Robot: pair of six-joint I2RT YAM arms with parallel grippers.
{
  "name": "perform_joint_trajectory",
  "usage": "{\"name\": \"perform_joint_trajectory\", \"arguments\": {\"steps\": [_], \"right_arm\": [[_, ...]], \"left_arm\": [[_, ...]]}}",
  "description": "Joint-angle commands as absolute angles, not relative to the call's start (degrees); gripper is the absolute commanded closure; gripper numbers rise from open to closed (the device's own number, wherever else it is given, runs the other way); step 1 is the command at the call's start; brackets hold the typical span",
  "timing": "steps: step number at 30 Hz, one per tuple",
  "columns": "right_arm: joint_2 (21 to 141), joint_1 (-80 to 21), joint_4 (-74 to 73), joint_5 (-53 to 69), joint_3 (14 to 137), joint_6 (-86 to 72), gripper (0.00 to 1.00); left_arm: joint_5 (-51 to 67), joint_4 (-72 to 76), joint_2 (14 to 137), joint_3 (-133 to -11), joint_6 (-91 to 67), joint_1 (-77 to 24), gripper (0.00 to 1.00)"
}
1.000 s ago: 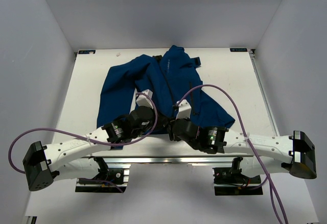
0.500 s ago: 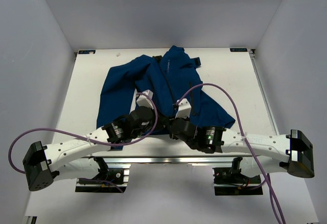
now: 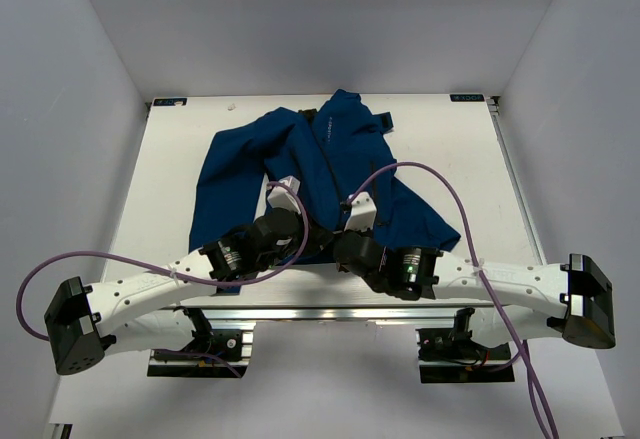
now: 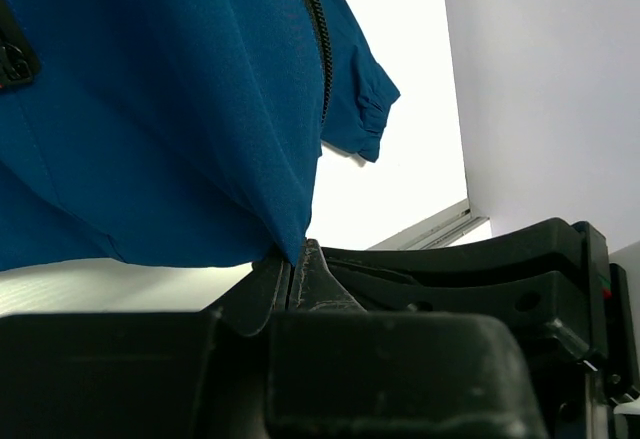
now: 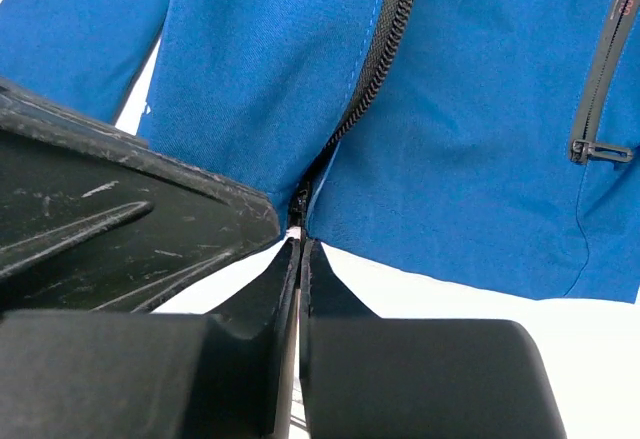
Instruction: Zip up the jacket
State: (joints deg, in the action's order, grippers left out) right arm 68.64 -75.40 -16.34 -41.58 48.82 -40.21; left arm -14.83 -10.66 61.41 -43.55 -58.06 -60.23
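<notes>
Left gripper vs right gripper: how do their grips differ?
Left gripper pinches plain hem fabric of the jacket; right gripper pinches the bottom end of the central zipper. Left gripper reaches in from the left, right gripper from the right. Shared: both shut at the near hem.

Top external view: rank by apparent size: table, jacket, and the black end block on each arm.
1. table
2. jacket
3. left end block and right end block: they look about alike, so I won't rank them. Both sit nearer the camera than the jacket.
</notes>
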Motion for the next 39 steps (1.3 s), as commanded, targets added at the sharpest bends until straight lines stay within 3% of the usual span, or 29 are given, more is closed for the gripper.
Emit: {"name": "perform_joint_trajectory", "arguments": {"steps": [1, 13, 22, 32, 35, 36, 39], "right_arm": [[67.8, -75.7, -15.4, -42.9, 52.5, -40.6, 1.00], [66.4, -73.8, -22.9, -38.0, 55.7, -34.6, 1.00], [65.3, -69.9, -22.3, -28.5, 57.7, -17.9, 1.00], [68.6, -68.6, -25.3, -20.8, 60.6, -12.5, 1.00], [70.0, -68.1, -27.4, -17.0, 62.0, -12.2, 1.00], [70.2, -67.9, -28.3, -16.0, 63.4, -12.0, 1.00], [71.1, -66.0, -31.8, -12.8, 66.3, -11.4, 1.00]], "left_arm": [[-12.2, -9.8, 60.7, -43.7, -57.7, -60.4, 1.00], [-11.0, -16.1, 61.4, -45.4, -53.3, -60.5, 1.00], [-8.4, -22.5, 63.0, -46.8, -48.7, -60.6, 1.00], [-8.0, -24.5, 63.5, -49.0, -46.3, -61.1, 1.00], [-7.6, -24.9, 62.8, -49.7, -43.4, -61.1, 0.73], [-7.5, -24.6, 62.0, -49.9, -42.4, -61.1, 0.53], [-8.4, -23.7, 59.6, -49.9, -38.3, -61.1, 0.35]]}}
